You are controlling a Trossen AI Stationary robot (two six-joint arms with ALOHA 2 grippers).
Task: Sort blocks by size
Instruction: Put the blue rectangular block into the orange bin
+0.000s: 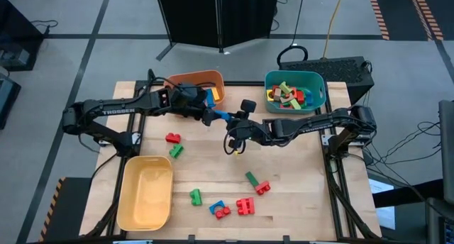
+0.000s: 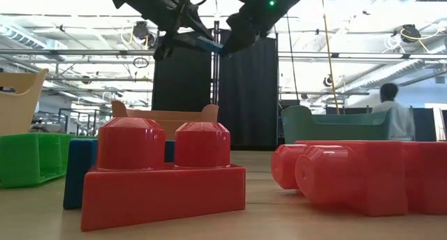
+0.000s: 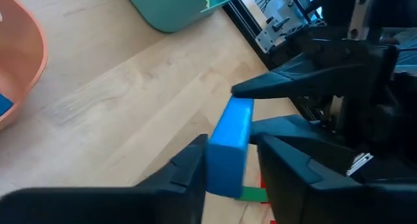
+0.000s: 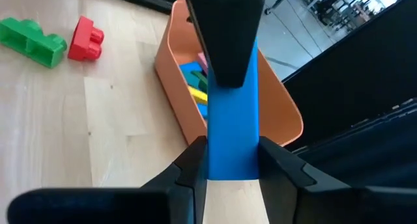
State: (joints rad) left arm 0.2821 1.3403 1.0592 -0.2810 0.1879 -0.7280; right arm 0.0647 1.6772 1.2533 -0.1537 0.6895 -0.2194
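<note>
The long flat blue plastic bar (image 1: pixel 220 115) was in mid-air above the wooden surface (image 1: pixel 298 173), spanning the gap between both arms, beside the orange plastic bin (image 1: pixel 186 82). Its long axis ran straight from one tool to the other, roughly left-right in the high view.

Left tool (image 3: pixel 228 162) was closing on one end of the bar, fingers not yet pressed on its two narrow sides. Right tool (image 4: pixel 231 159) pinched the opposite end; its wrist view looked down the bar's length toward the orange bin, which already held blue and yellow flat pieces (image 4: pixel 195 81). So only the right tool gripped it: looked like a handover, though which way it was going I couldn't tell.

Key relation: the left arm sat right next to the orange bin, the right arm farther off toward the centre. Likely the left would carry it in once the right let go.

Teal plastic bin (image 1: pixel 316 79) held mixed blocks. Yellow plastic bin (image 1: pixel 126 194) looked empty. Loose red, green and blue studded bricks (image 1: pixel 245 206) lay on the surface near the front edge.
</note>
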